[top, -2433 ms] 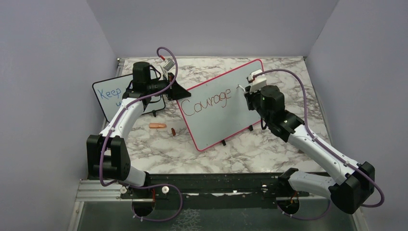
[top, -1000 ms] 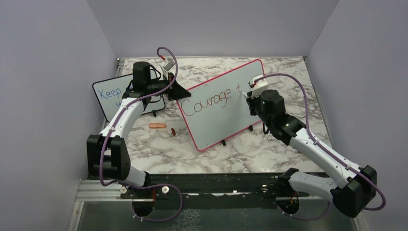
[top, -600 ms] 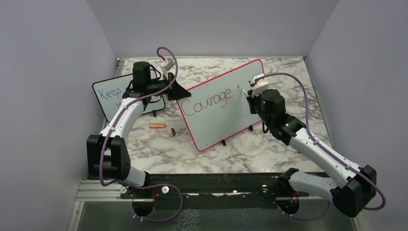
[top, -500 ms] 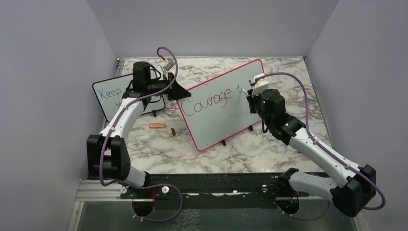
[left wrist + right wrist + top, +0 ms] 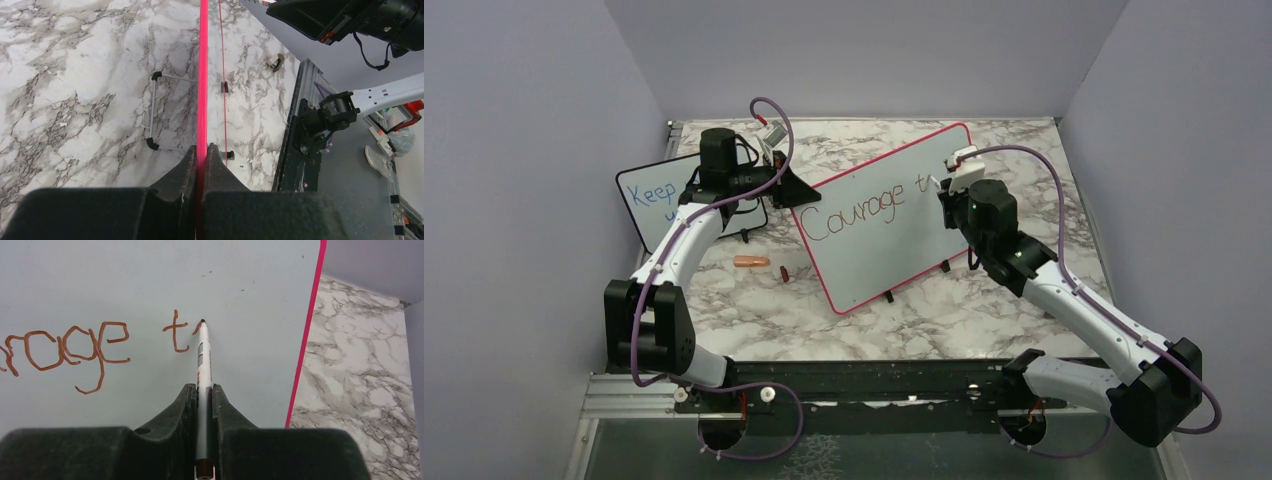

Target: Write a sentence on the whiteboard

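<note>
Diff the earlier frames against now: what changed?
Right claw, shut on the marker, moved right along the whiteboard; the sentence grew from "Courage" to "Courage t" plus a fresh stroke start. Left claw stays clamped on the whiteboard's edge; small board unmoved.

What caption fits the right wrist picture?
The right gripper holds a marker, its tip on the whiteboard just after the letter t.

Red-framed whiteboard (image 5: 876, 262), standing on small black feet, bearing the unfinished red-brown sentence (image 5: 854, 212) "Courage t".
</note>
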Robot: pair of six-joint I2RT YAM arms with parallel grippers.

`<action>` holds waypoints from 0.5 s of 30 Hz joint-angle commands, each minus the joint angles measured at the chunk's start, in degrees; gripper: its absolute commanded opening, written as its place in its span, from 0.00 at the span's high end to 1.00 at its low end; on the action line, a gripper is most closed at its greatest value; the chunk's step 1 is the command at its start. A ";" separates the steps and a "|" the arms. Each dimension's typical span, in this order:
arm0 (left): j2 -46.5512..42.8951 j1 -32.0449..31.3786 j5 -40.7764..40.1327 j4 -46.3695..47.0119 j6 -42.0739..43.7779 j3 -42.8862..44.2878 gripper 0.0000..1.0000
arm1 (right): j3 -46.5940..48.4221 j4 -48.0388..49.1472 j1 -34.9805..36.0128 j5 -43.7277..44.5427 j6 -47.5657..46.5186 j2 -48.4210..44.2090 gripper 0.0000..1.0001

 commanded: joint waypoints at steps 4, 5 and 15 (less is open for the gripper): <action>2.44 -1.21 -3.30 -5.08 5.42 -1.54 1.00 | 1.49 -0.24 -0.38 -1.67 0.28 0.44 0.99; 2.41 -1.21 -3.32 -5.08 5.42 -1.54 1.00 | 1.28 -0.72 -0.38 -2.07 0.47 0.28 0.99; 2.38 -1.21 -3.41 -5.08 5.42 -1.54 1.00 | -0.47 -4.56 -0.39 -4.75 2.28 -1.41 0.99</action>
